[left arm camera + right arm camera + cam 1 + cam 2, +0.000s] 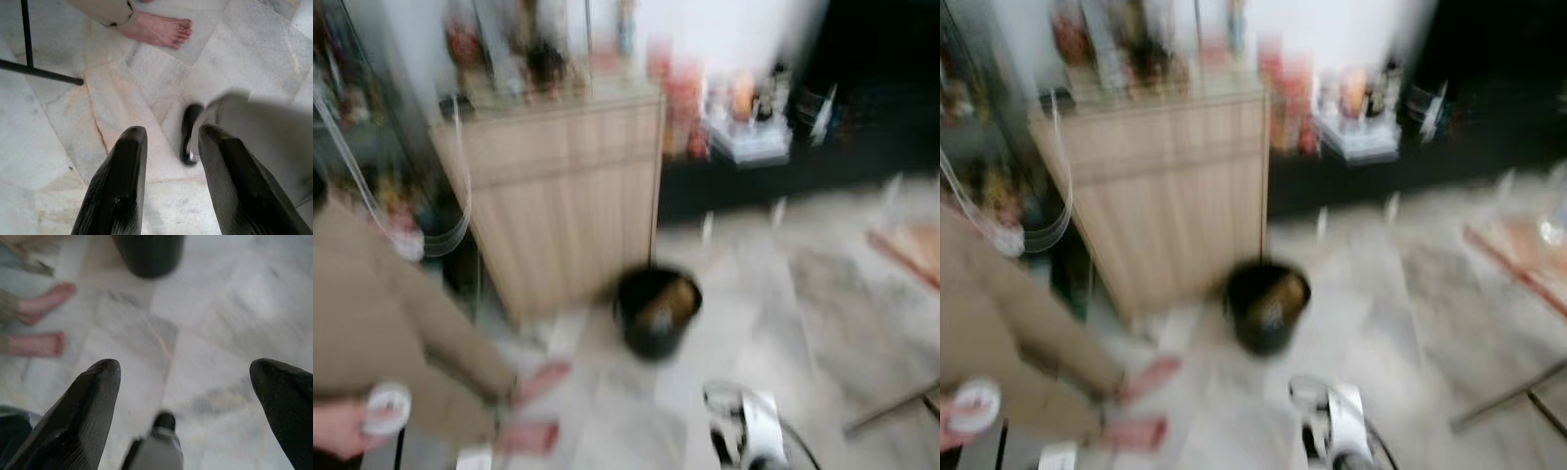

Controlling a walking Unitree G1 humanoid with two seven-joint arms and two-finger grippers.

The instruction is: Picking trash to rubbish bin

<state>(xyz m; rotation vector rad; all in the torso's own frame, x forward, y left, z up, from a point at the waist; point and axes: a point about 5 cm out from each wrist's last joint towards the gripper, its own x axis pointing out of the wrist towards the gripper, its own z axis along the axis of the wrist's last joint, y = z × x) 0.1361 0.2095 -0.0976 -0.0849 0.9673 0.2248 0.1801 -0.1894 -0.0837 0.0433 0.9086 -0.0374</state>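
Note:
A black rubbish bin (656, 311) stands on the marble floor in front of a wooden cabinet, with something brownish inside; the head views are blurred. The bin's base (149, 254) lies ahead of my right gripper (186, 364), which is open wide, hangs over bare floor and holds nothing. My silver right arm (744, 431) shows at the bottom of the left eye view. My left gripper (172, 132) is open too, pointing down at the floor with nothing between its fingers. I can make out no loose trash on the floor.
A barefoot person (372, 313) in beige trousers stands at the left, a hand holding a small white object (386, 406); their feet (41, 303) are near the bin. The wooden cabinet (568, 196) is behind it. Thin black stand legs (39, 72) cross the floor.

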